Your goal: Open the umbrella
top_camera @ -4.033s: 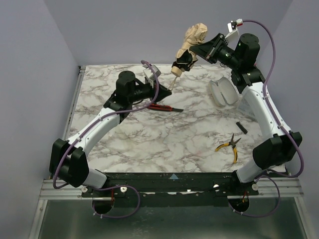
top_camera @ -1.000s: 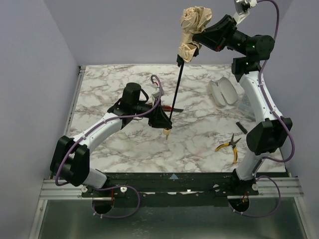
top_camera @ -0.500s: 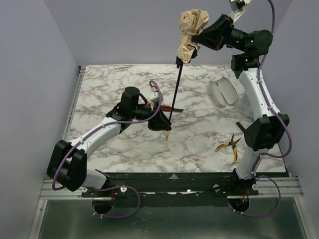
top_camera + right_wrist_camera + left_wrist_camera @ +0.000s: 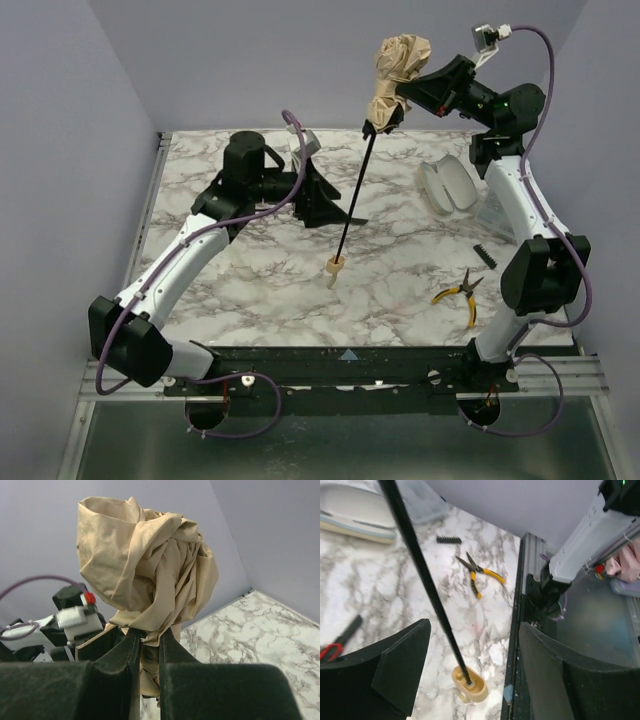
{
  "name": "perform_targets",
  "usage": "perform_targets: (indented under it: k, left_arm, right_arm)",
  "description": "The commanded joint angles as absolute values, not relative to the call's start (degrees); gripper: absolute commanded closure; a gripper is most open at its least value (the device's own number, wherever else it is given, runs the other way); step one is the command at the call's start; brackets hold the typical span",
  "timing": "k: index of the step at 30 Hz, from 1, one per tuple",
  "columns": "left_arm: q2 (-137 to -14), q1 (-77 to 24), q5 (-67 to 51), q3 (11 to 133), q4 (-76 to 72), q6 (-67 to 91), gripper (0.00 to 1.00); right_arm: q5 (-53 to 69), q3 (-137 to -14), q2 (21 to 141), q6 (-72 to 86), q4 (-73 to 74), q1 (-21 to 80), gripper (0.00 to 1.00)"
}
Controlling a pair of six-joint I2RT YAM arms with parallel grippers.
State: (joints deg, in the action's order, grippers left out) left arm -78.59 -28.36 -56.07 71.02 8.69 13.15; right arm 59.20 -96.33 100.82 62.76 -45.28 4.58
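the umbrella point(image 4: 399, 72) is tan with a black shaft point(image 4: 350, 203), the table point(image 4: 250, 290) is white marble with grey veins, the pliers point(image 4: 457, 293) have yellow handles

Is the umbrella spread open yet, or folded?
Folded. The umbrella is a crumpled tan bunch pinched in the right gripper; no ribs spread. Only its black shaft is extended.

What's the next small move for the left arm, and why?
Probably raise the left gripper and shut it just below the canopy. Its jaws stand open with the black shaft passing between them untouched, and the handle lies below them. The right gripper is shut on the bundled canopy, holding the umbrella aloft alone. The upper shaft likely needs gripping before the canopy can spread.
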Motion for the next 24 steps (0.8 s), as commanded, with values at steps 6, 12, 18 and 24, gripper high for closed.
perform_targets:
  k: [6,12,18,24]
  left_arm:
    - [-76.4,-25.1,-37.4,85.1,11.1,18.2,0.21]
    - [-77.7,-27.0,-31.8,89.1,7.4,20.6,0.21]
    - [-78.2,-30.2,-26.4,89.2,5.7,20.0,0.20]
    - [-80.2,-33.3,-18.1,90.1,7.1,17.4,0.20]
  right_arm:
    - [54.1,-88.0,89.7,50.2,-32.5,7.7,0.99]
    - [45.1,-87.2,85.4,34.4,-13.5,13.7,0.99]
    - [44.1,-86.1,83.7,31.1,-11.2,16.2,0.99]
    - [45.9,-84.4,82.5,33.2,-13.0,18.3,0.99]
